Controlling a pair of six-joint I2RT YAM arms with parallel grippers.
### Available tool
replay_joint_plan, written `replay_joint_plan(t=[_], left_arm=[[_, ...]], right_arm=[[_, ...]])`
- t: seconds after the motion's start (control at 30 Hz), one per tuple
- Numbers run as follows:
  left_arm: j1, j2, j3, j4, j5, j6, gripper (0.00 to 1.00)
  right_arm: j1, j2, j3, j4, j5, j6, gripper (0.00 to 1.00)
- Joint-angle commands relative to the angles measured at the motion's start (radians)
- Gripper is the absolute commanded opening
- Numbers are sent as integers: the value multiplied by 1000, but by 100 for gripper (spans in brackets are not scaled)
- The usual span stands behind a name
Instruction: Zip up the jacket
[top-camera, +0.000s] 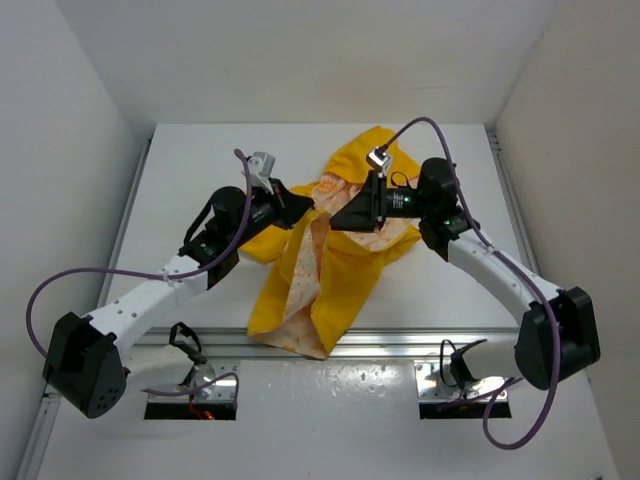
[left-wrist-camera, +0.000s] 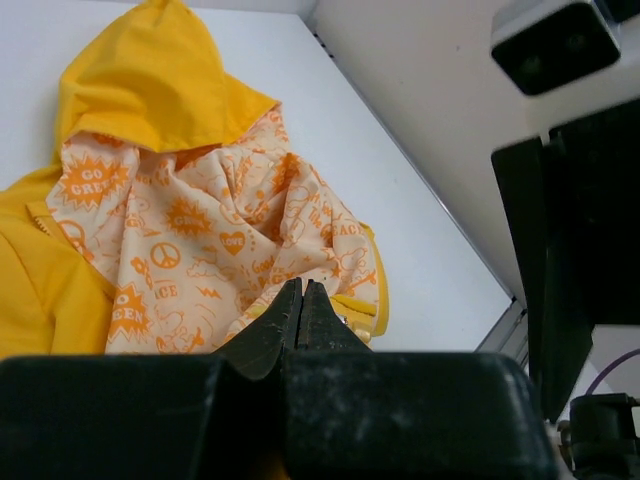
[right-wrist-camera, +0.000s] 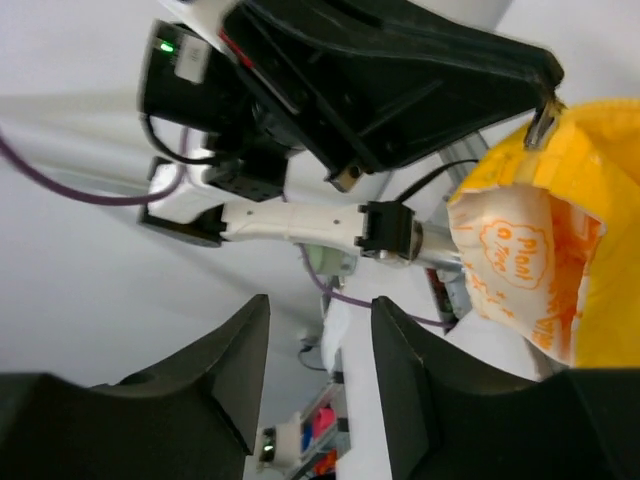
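The yellow jacket (top-camera: 340, 270) lies crumpled in the middle of the table. Its white, orange-printed lining (top-camera: 305, 265) shows below the hood and down its open front. The lining also fills the left wrist view (left-wrist-camera: 210, 230), under the yellow hood (left-wrist-camera: 150, 90). My left gripper (top-camera: 308, 206) is shut, its tips (left-wrist-camera: 302, 288) pinching the jacket's front edge by the zipper (left-wrist-camera: 352, 308). The right wrist view shows that edge (right-wrist-camera: 520, 250) lifted at the left gripper's tip. My right gripper (top-camera: 336, 218) is open and empty (right-wrist-camera: 318, 330), facing the left gripper and just right of it.
The white table (top-camera: 190, 190) is boxed in by walls at the left, back and right. A metal rail (top-camera: 400, 345) runs along its near edge, and the jacket's hem reaches it. Purple cables (top-camera: 90, 280) loop beside both arms.
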Motion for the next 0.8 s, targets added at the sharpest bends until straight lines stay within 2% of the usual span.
replay_joint_plan(t=[0.0, 0.03, 0.07, 0.1, 0.17, 0.2, 0.3, 0.37, 0.53, 0.77], left_arm=[[5, -14, 34, 53, -37, -39, 0], [5, -14, 34, 44, -47, -39, 0], [5, -14, 45, 44, -60, -48, 0], [5, -14, 57, 31, -61, -48, 0], [5, -14, 67, 17, -73, -48, 0], [5, -14, 67, 17, -73, -48, 0], [5, -14, 76, 7, -73, -48, 0], [5, -14, 76, -2, -73, -48, 0], [5, -33, 76, -2, -73, -57, 0], [5, -42, 56, -2, -73, -57, 0]], right_arm=[[56, -68, 42, -247, 131, -244, 45], [97, -81, 44, -339, 161, -281, 45], [113, -98, 53, -414, 291, -318, 48], [143, -103, 55, -447, 330, -406, 50], [192, -118, 68, -520, 456, -462, 55], [215, -114, 76, -562, 563, -470, 55], [235, -71, 128, -648, 668, -461, 54], [226, -54, 143, -648, 680, -447, 52], [202, -31, 102, -453, 676, -336, 50], [206, 4, 111, -335, 616, -276, 58]])
